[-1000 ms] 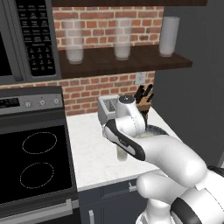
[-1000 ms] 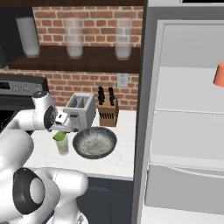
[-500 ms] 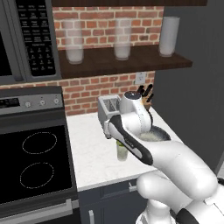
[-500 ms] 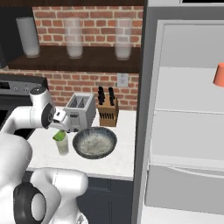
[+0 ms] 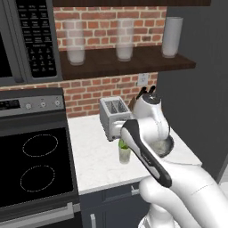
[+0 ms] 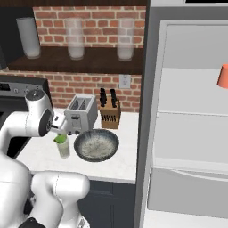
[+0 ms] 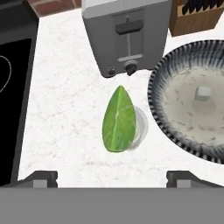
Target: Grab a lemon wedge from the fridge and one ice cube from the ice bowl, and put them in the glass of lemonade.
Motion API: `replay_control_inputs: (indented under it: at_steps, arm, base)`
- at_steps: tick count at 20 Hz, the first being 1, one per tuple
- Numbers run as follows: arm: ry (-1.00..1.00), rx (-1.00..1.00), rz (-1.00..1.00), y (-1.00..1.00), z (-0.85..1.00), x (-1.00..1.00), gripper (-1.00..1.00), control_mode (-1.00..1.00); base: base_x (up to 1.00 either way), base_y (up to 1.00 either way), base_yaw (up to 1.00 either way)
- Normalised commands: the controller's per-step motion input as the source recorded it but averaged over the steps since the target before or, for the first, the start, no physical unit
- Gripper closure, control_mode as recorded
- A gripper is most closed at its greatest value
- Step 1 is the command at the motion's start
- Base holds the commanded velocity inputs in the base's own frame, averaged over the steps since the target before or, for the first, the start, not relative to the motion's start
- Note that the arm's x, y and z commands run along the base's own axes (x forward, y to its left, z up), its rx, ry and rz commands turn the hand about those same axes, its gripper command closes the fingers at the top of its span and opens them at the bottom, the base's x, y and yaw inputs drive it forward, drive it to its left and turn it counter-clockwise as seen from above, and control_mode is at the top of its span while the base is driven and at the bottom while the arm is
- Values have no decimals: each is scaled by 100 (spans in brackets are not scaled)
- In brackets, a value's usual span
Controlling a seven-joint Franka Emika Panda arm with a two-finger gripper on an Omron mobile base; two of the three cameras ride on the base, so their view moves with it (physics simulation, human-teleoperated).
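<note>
From the hand view I look straight down on the glass of lemonade, and the lemon wedge sits across its mouth, green flesh up, covering most of the rim. My jaws stand wide apart with nothing between them; the two dark fingertips flank the glass low in that picture, clear of it.

Just right of the glass in the hand view lies the ice bowl, dark and ribbed, with one pale ice cube resting near its middle. Glass and bowl are close but I see a thin strip of white desk between them. Beyond the glass stands the silver toaster, lever side toward me, and past the bowl a wooden knife block.

In the left base view the arm's wrist hangs over the bowl, hiding much of it, and the glass with the wedge on top shows just left of the forearm, in front of the toaster. In the right base view the glass stands just left of the bowl, the wedge capping it, directly under the hand.

The fridge is open on the right of that view, white shelves showing, an orange mug on an upper shelf.
</note>
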Motion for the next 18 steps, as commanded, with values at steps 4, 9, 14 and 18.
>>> replay_control_inputs:
  at_steps: [4,9,14,18]
  arm:
    - [-7,9,0,-27,9,-61,-100,-100]
    - [15,-10,0,-21,71,-32,-100,-100]
    - [28,-35,0,-9,100,-25,-100,-100]
    - [22,-19,0,-4,74,-31,-100,-100]
  base:
    - [0,0,0]
    - [0,0,0]
    - [0,0,0]
    - [0,0,0]
